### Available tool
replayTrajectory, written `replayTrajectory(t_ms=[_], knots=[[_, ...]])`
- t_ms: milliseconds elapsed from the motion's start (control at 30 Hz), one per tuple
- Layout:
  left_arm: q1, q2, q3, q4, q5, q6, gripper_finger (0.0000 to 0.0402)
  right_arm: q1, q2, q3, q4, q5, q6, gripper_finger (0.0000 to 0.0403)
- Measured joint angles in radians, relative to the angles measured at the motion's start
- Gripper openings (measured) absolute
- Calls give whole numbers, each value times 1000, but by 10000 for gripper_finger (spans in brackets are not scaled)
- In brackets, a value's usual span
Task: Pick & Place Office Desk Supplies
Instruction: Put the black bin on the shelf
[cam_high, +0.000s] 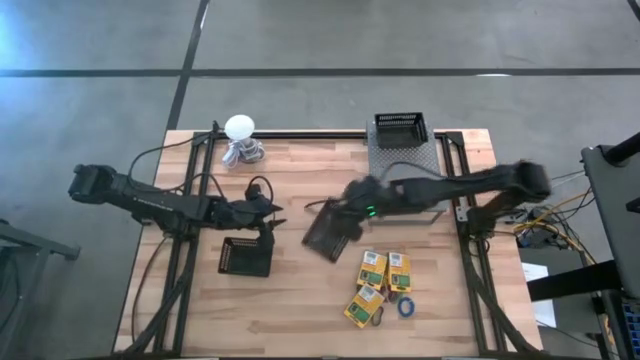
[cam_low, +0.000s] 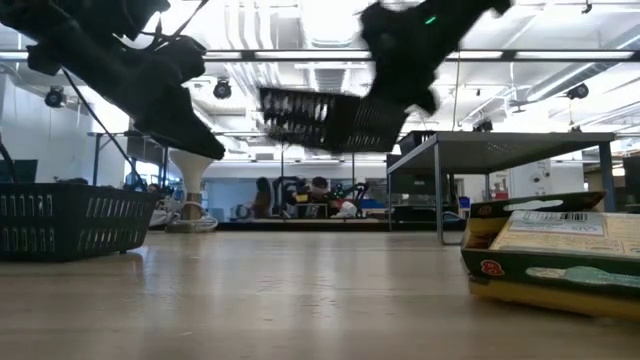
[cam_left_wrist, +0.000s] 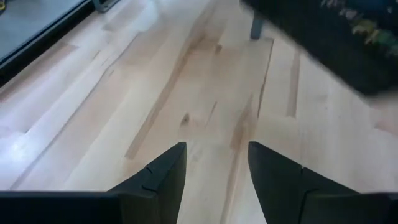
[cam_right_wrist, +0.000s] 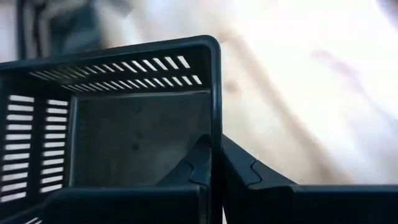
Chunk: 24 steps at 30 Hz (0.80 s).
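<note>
Gripping lifted black basket (cam_high: 327, 232), right fingers (cam_right_wrist: 202, 163) pinched

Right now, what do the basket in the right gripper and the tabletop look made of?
Black slotted basket: looks like moulded plastic, matte; thin walls, even vent slots, rounded rim. The right gripper is pinching one wall.
Tabletop: wood, probably butcher-block; pale glued strips with grain and small knots, a light sheen.
</note>
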Motion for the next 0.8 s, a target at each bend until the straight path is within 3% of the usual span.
replayTrajectory(t_ms=[167,333,500,800], knots=[[-3,0,-36,83,0,-1,177,-3,-276,-93,-146,173,179,9],[-3,0,-42,101,0,6,177,-20,-488,-118,-421,299,393,9],[-3,0,-43,101,0,7,177,-76,-626,-151,-599,327,568,9],[-4,0,-43,99,0,7,177,-202,-739,-224,-667,344,687,9]])
